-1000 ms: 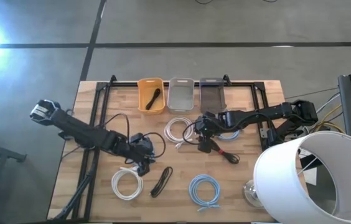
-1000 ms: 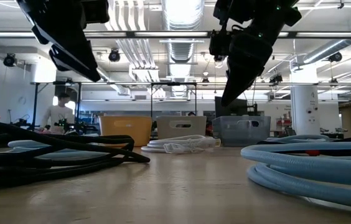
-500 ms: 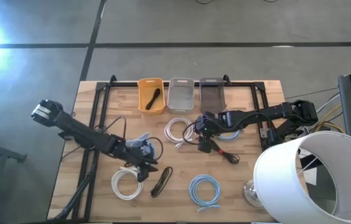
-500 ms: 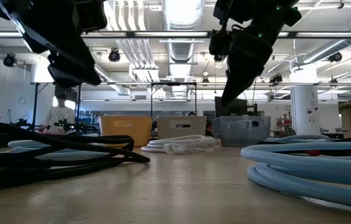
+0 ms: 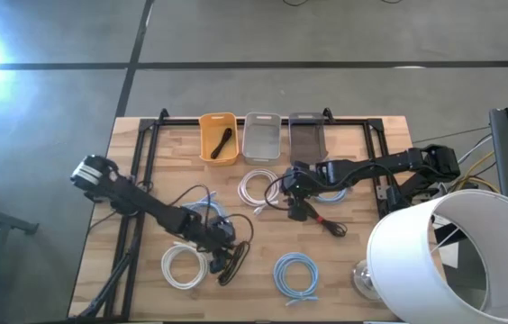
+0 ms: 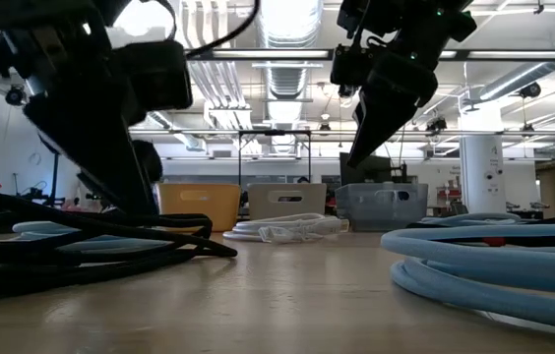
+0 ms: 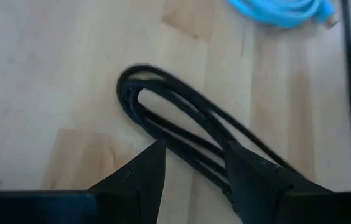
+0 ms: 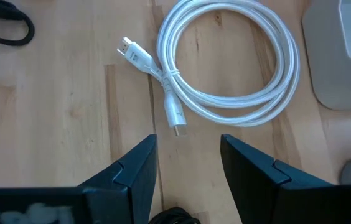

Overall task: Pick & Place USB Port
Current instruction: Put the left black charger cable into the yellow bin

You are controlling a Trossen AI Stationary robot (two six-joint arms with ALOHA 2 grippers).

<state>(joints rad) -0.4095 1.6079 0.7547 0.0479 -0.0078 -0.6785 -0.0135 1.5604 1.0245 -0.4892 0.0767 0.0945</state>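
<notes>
The left gripper [image 7: 191, 171] is straddling the black cable [image 7: 182, 127] beside the white coil [image 5: 182, 266], fingers apart. Closing off-centre risks pinching only one loop. The right gripper [image 8: 188, 165] is hanging open near the bins [image 5: 263, 135].

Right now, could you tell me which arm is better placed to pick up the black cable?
The left. Its tool is open astride the black cable; the right tool hangs farther off, open near the white cable.

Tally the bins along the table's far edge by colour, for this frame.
yellow bin: 1
light grey bin: 1
dark translucent bin: 1
Total: 3
</notes>
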